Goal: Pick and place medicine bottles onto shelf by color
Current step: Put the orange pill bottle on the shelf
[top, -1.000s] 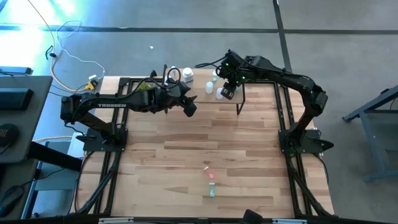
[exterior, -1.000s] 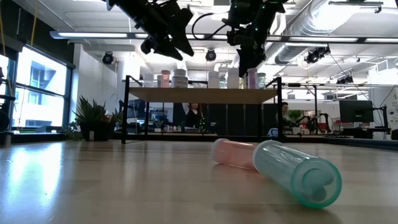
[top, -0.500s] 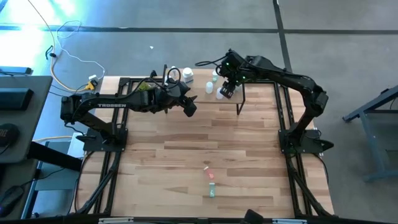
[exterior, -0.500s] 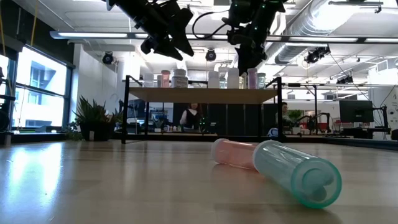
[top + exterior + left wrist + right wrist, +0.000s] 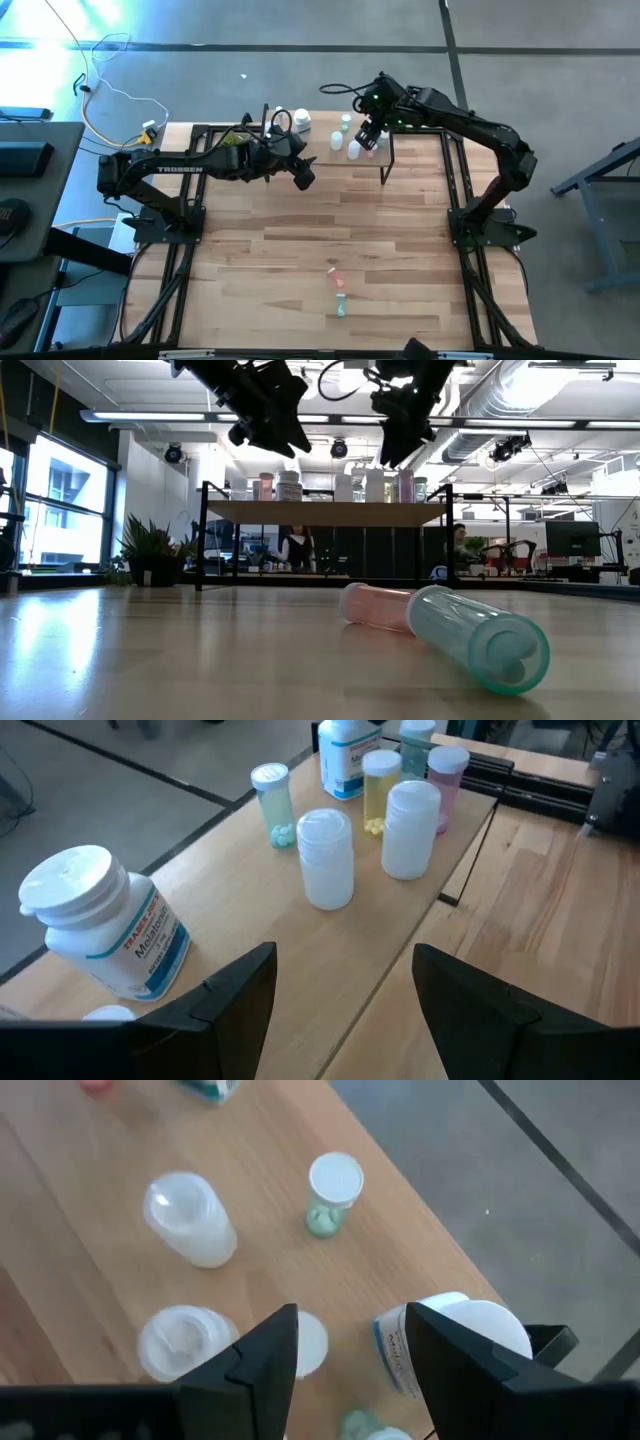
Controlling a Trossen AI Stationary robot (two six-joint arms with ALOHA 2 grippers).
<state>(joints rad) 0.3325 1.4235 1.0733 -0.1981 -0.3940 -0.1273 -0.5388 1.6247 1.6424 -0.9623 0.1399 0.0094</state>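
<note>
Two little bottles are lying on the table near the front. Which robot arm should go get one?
Probably the left gripper: it hangs open and empty by the shelf's front edge, slightly nearer the pink bottle and green bottle. The right gripper is open too, so either could.

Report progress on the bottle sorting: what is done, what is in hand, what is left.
Done: several medicine bottles stand upright on the shelf.

In hand: nothing. The right gripper hangs open and empty above the shelf's bottles; the left gripper hovers open and empty by the shelf's front edge.

Left: a pink bottle and a green bottle lie on their sides, touching, on the table.
</note>
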